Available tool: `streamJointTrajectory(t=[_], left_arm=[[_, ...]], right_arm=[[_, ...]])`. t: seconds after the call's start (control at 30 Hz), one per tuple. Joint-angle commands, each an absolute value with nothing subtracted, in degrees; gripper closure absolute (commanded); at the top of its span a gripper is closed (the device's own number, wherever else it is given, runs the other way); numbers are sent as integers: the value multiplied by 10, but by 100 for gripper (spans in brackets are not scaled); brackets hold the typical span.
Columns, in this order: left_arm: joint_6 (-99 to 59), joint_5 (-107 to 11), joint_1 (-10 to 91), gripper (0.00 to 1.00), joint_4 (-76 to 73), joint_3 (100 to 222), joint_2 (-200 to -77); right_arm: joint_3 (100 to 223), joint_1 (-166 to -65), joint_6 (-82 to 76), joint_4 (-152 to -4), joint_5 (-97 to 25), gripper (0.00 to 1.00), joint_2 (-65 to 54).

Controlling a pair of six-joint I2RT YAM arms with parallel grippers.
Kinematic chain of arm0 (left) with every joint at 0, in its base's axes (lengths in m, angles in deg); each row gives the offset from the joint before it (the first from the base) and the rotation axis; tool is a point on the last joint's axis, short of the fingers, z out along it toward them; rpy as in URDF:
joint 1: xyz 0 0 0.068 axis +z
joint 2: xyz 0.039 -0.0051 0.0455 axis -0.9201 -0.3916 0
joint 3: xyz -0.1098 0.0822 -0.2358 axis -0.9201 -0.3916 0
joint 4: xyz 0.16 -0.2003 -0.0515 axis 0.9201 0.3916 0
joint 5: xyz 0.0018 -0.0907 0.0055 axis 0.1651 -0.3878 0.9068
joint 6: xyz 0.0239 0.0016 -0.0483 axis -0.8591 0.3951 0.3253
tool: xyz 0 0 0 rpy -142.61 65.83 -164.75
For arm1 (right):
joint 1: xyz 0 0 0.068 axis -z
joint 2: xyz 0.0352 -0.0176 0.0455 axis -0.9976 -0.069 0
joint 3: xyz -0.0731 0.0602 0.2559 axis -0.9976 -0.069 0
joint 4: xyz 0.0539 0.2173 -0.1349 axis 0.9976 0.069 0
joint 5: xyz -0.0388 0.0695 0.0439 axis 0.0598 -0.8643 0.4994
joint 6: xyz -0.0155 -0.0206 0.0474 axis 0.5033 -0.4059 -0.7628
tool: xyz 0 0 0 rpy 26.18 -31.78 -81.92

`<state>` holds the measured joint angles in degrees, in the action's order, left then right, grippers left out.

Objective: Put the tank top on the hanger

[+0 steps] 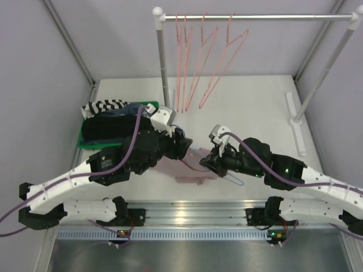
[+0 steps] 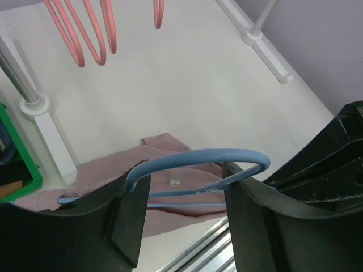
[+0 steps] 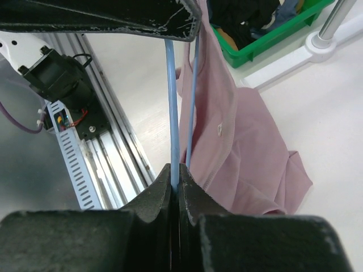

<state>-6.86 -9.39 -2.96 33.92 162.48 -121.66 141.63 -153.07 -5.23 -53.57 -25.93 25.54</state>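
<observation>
The hanger (image 3: pixel 172 113) meets the tank top (image 3: pixel 238 130).
Its wire is clamped by the right fingers (image 3: pixel 150 198); the left fingers (image 2: pixel 127 221) gape around its hook (image 2: pixel 198 157), seemingly loose.

White laminate tabletop (image 1: pixel 255 107) lies open at right rear. Pink wire hangers (image 1: pixel 197 68) hang low at centre rear. A green plastic clothes bin (image 1: pixel 85 145) blocks left rear.

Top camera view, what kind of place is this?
Probably a robot lab cell for clothes handling: a grey-walled white table, a clothes rail with pink hangers, a green bin of clothes.
</observation>
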Motion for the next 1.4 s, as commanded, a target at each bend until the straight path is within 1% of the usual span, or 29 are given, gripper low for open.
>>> streamJointTrajectory(t=[0.0, 0.27, 0.3, 0.33, 0.43, 0.7, 0.87, 1.07, 1.23, 1.37], left_arm=[[-82, -102, -29, 41, 300, 1654, -1200], [-97, -150, -29, 39, 272, 1664, -1190], [-98, -159, -29, 38, 270, 1665, -1190], [-101, -165, -29, 35, 267, 1666, -1190], [-103, -181, -29, 34, 260, 1665, -1187], [-96, -161, -30, 34, 244, 1666, -1164], [-98, -146, -29, 34, 237, 1671, -1143], [-107, -137, -30, 35, 235, 1688, -1143], [-113, -137, -30, 35, 247, 1721, -1155], [-119, -137, -29, 36, 257, 1743, -1165]], right_arm=[[1413, -1540, -68, -567, -241, 100, 283], [1403, -1541, -79, -558, -232, 100, 303], [1403, -1541, -81, -557, -232, 100, 303], [1403, -1541, -81, -557, -232, 100, 304], [1404, -1541, -82, -557, -230, 100, 306], [1412, -1542, -107, -518, -190, 100, 323], [1433, -1542, -140, -465, -131, 100, 370], [1475, -1542, -192, -374, -30, 100, 400], [1538, -1541, -253, -275, 56, 100, 383], [1584, -1541, -287, -224, 117, 100, 360]])
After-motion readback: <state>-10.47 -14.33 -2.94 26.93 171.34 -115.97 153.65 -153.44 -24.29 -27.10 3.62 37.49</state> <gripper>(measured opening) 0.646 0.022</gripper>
